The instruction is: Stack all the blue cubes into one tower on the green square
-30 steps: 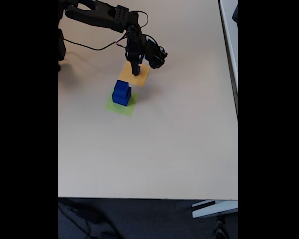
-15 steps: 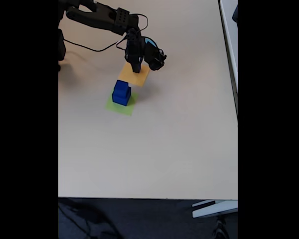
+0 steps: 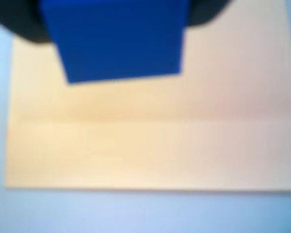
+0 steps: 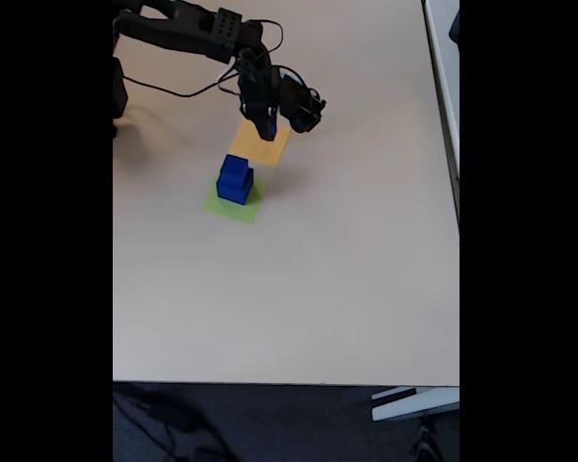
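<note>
The fingers [image 4: 267,128] grip the small blue cube [image 3: 119,39], hanging over the orange-yellow square [image 4: 260,144] on the tabletop [image 4: 347,269]. Nearer and left, two blue cubes [image 4: 235,180] sit stacked on the green square [image 4: 233,204]. Best lift clear first, centre above the stack, then lower gently before letting go.

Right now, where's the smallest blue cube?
The smallest blue cube sits at the top of the wrist view, held in the gripper above the orange-yellow square. In the fixed view, that is up and right of the two-cube stack on the green square.
</note>
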Robot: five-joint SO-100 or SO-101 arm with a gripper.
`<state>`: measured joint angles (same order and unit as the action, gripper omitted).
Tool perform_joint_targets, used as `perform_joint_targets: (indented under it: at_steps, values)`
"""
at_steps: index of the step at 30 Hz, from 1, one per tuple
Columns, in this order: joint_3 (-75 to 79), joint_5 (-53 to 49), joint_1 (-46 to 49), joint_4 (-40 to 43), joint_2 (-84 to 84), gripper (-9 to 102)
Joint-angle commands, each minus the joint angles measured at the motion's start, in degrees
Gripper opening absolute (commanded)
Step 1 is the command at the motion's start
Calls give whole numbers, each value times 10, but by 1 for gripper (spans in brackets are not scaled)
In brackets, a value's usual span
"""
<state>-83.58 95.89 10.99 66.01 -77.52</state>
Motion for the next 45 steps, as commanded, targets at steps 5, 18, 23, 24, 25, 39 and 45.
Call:
perform_joint_targets:
  at_steps: [5,18,23,24,25,39,45]
  values:
    - [4,-11,16,57,-128,0]
    - [-58,-100,91,49,-237,0]
    - [-92,-104,117,33,-261,0]
    - [-94,-104,120,32,-261,0]
    - [-95,-101,121,32,-261,0]
    - [26,-98,155,113,-187,0]
    - [91,-127,166,120,-127,0]
